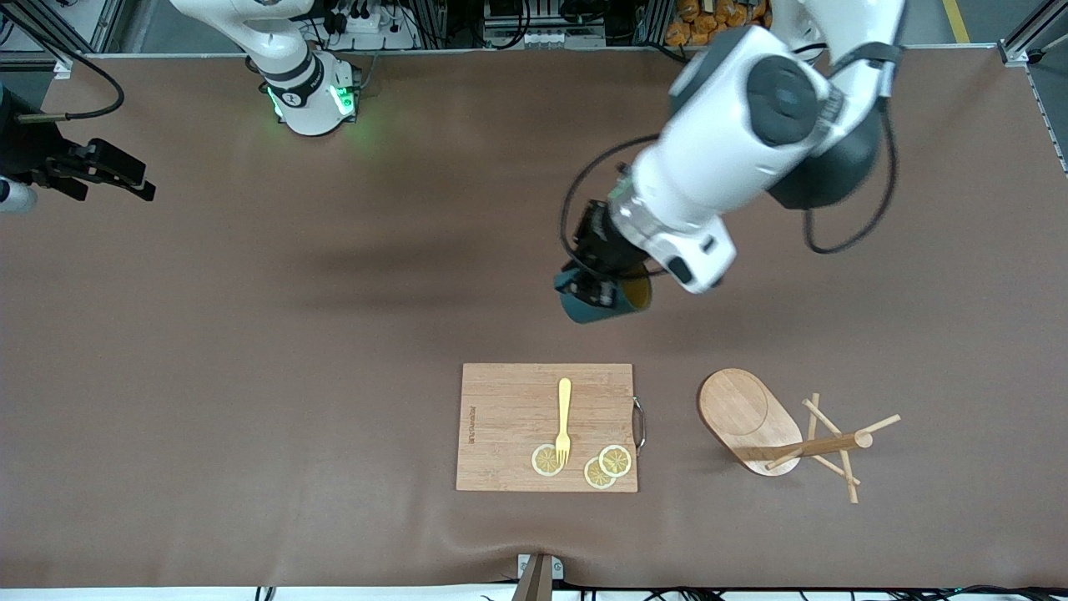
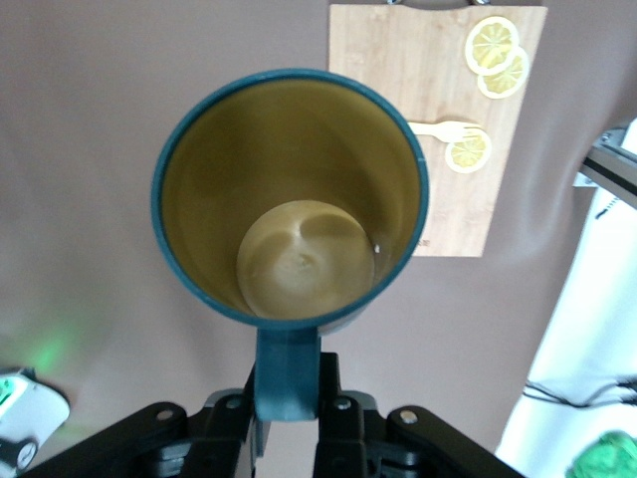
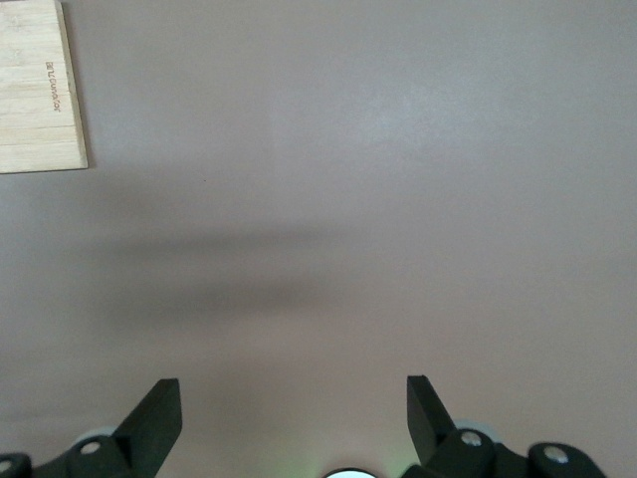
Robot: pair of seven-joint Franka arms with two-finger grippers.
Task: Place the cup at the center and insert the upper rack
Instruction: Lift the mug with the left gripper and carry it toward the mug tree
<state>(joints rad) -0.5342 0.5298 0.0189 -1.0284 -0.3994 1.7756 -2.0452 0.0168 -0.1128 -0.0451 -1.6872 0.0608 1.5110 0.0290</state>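
The left gripper (image 2: 289, 418) pinches the handle of the teal cup (image 2: 291, 199), carrying it in the air over bare table just past the cutting board (image 1: 546, 426). The mug tree (image 1: 780, 430) stands upright beside that board. The right gripper (image 3: 294, 413) waits wide open at the table's edge.

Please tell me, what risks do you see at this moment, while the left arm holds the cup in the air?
1. The left tool holds the teal cup only by its handle, so the cup could swing or slip during transport.
2. The mug tree stands upright on the table; its thin pegs may snag when it is lifted.
3. A low path toward the cutting board might disturb the fork and lemon slices.

The right tool waits open.
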